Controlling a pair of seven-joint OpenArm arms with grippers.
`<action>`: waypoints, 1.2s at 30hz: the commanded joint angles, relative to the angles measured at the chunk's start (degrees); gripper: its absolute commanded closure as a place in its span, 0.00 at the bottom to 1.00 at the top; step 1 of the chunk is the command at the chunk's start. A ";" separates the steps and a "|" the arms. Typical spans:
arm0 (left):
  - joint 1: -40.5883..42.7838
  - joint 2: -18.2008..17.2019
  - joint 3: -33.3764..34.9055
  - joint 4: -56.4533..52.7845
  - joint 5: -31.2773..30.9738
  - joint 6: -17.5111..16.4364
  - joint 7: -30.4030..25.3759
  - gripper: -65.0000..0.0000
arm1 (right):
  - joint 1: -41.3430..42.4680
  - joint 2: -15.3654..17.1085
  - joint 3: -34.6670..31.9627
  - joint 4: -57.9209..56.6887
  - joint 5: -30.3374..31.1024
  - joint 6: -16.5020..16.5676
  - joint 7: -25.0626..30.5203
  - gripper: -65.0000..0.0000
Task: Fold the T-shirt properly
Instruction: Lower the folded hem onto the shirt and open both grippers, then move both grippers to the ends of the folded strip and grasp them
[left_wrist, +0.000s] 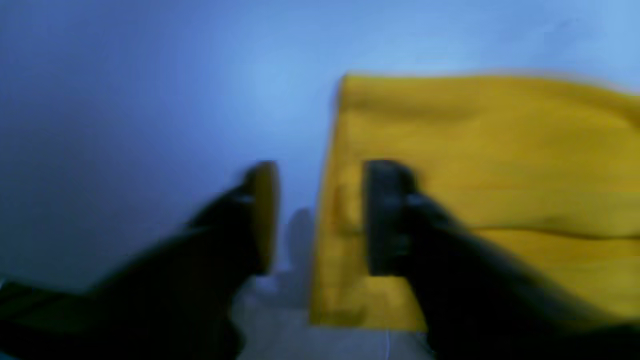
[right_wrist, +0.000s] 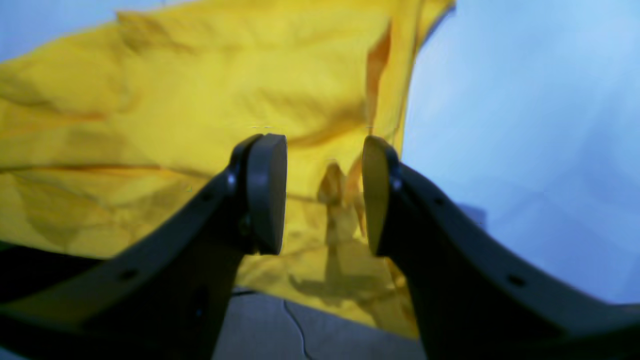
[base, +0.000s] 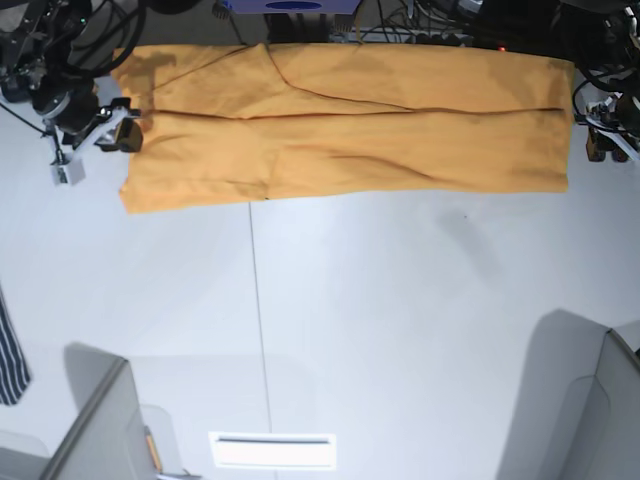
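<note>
The orange-yellow T-shirt lies folded into a long flat band along the far side of the white table. My right gripper is at the band's left end in the base view. In the right wrist view it is open and empty, with wrinkled shirt cloth under its jaws. My left gripper is at the band's right end. In the blurred left wrist view it is open and empty, straddling the shirt's edge, one finger over cloth and one over bare table.
A dark navy striped garment hangs at the left edge. Grey bins stand at the near left and near right. Cables and gear line the far edge. A seam runs across the table.
</note>
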 joint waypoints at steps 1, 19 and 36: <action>0.58 0.35 -0.99 0.59 -0.58 -0.17 -0.66 0.87 | 0.34 0.55 -0.80 0.84 0.87 0.32 1.54 0.81; -5.31 12.66 11.93 -6.36 33.80 -0.34 -10.77 1.00 | 5.79 2.49 -9.50 -18.33 0.87 0.32 5.58 1.00; -22.36 12.66 14.13 -24.03 41.97 -0.17 -13.94 1.00 | 22.76 2.31 -13.11 -33.71 -14.60 0.23 7.60 1.00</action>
